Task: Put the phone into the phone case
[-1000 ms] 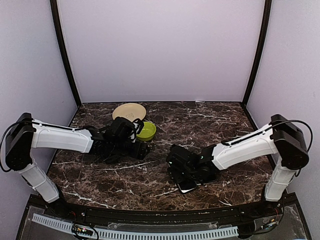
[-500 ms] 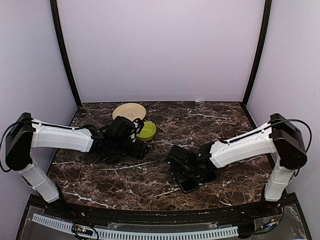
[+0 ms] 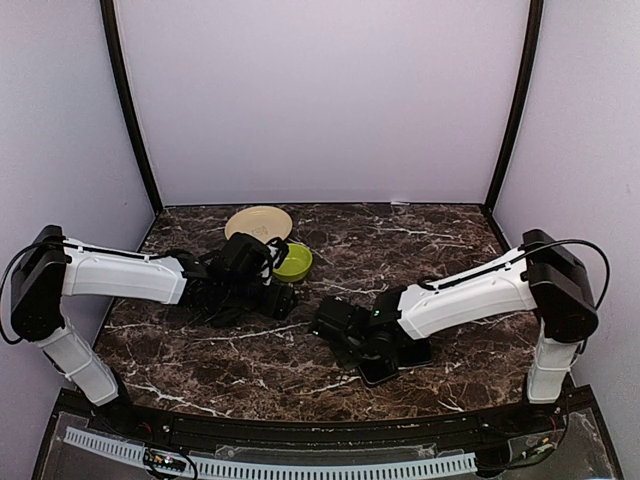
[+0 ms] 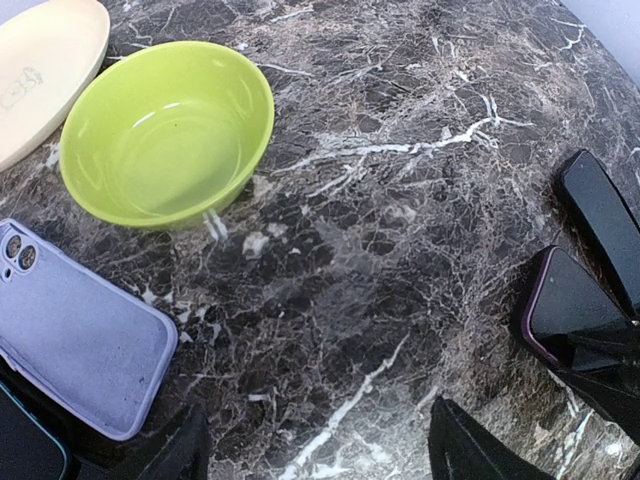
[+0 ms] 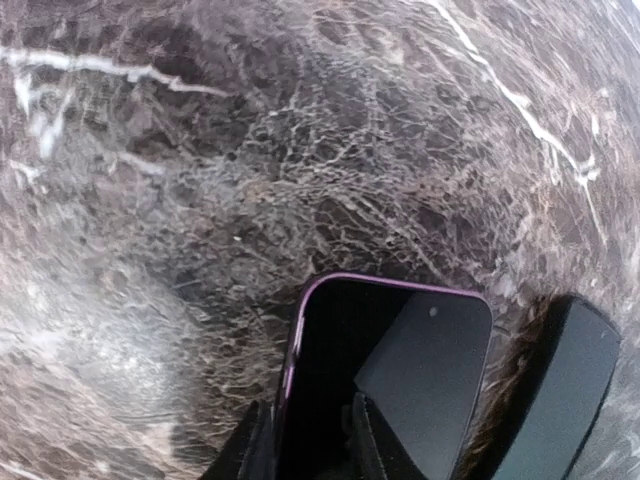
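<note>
**Right claw** (image 5: 310,410): over the last second it has been swinging leftward, toward the other arm, and its fingers have been drawing in after standing wide. They are now sitting close together astride the long edge of the phone (image 5: 400,370). Whether they are already pinching it or only closing on it cannot be told. The phone is lying about where it was, just ahead of the fingertips. Judgement: pickup is only beginning, and insertion is not yet started.

**Phone:** a thin rigid slab with glossy black glass throwing a grey reflection, rounded corners and a fine purple rim. It is probably slippery under hard fingers. Just right of the claw a slab is lying, all black and narrower than the phone.

**Bench** (image 5: 150,200): dark polished marble pattern with white veins.

**Left claw** (image 4: 320,455): holding its pose unchanged, fingers spread wide, grasping nothing. Just left of it the phone case (image 4: 80,350) is lying flat, well apart from the phone. It is matte lavender-blue and soft-looking, with its camera cutout at the far corner. Which face is up cannot be told.

**Beyond this claw:** a smooth, empty lime-green bowl (image 4: 165,130) is sitting, with a cream plate (image 4: 45,70) farther left.
</note>
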You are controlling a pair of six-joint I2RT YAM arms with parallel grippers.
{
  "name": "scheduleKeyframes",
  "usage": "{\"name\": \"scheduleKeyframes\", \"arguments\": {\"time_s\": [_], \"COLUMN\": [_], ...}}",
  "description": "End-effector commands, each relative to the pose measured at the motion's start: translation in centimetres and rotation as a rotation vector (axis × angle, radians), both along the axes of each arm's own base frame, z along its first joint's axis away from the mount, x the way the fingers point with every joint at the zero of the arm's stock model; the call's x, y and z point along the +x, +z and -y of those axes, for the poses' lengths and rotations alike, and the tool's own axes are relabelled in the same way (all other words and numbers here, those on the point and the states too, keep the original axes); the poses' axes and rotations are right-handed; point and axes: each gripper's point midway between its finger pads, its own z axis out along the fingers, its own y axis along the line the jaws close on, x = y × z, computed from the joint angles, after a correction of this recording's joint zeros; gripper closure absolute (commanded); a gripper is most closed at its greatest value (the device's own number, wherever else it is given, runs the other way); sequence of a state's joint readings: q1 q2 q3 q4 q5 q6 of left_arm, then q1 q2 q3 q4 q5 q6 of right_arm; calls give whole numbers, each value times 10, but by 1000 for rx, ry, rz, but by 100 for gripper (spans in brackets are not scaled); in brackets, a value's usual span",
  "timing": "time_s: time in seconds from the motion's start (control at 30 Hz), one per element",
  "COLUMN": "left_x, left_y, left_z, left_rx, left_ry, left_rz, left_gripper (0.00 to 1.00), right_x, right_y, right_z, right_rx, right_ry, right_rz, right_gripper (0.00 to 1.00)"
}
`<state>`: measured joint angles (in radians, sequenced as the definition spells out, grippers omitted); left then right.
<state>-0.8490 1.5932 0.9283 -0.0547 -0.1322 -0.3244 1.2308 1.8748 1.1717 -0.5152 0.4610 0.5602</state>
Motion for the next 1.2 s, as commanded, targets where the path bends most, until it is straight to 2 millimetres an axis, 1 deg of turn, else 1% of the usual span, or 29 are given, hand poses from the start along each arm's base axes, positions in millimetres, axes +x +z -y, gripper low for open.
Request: {"name": "scheduleKeyframes", "arguments": {"time_s": [0.0,0.07,0.2,0.33,0.4,0.47,0.57,0.63,0.7,0.77,0.83,0.87,0.93,0.97,1.0,1.03,1.07,1.13,1.17], "left_x": [3,3,5,7,8,8,8,8,10,10,9,8,8,8,8,8,8,7,7], "left_y": [5,5,7,8,10,12,16,17,17,16,17,17,18,19,19,20,20,22,23], "left_z": [1,0,0,-2,-3,-3,-5,-7,-9,-10,-8,-8,-9,-10,-11,-12,-13,-13,-13], "left_rx": [12,16,29,50,59,63,65,70,76,74,64,63,69,72,78,77,80,72,69], "left_ry": [-9,-7,-10,-14,-14,-12,-13,-9,3,9,5,2,3,4,6,7,10,13,13], "left_rz": [11,11,22,37,40,43,51,59,63,61,56,54,57,58,59,61,61,64,65], "left_gripper": [23,23,23,23,23,23,23,23,23,23,23,23,23,23,23,23,23,23,23], "right_x": [-4,-7,-18,-35,-50,-67,-90,-96,-98,-93,-86,-82,-69,-62,-53,-44,-36,-23,-17], "right_y": [-18,-27,-43,-59,-70,-73,-74,-71,-73,-75,-71,-67,-49,-37,-25,-12,0,18,24], "right_z": [22,38,69,82,86,89,107,114,114,114,111,106,91,84,79,75,73,70,68], "right_rx": [-133,-199,-280,-299,-276,-232,-244,-259,-258,-274,-299,-297,-252,-225,-197,-167,-138,-84,-61], "right_ry": [-40,-69,-112,-99,-81,-47,-15,-8,-6,-15,-18,-14,-9,-14,-27,-42,-63,-96,-109], "right_rz": [-20,-33,-69,-154,-252,-341,-437,-461,-472,-454,-431,-416,-372,-348,-320,-289,-262,-228,-217], "right_gripper": [86,90,93,93,95,97,96,92,89,90,90,90,89,86,78,65,42,6,2]}}
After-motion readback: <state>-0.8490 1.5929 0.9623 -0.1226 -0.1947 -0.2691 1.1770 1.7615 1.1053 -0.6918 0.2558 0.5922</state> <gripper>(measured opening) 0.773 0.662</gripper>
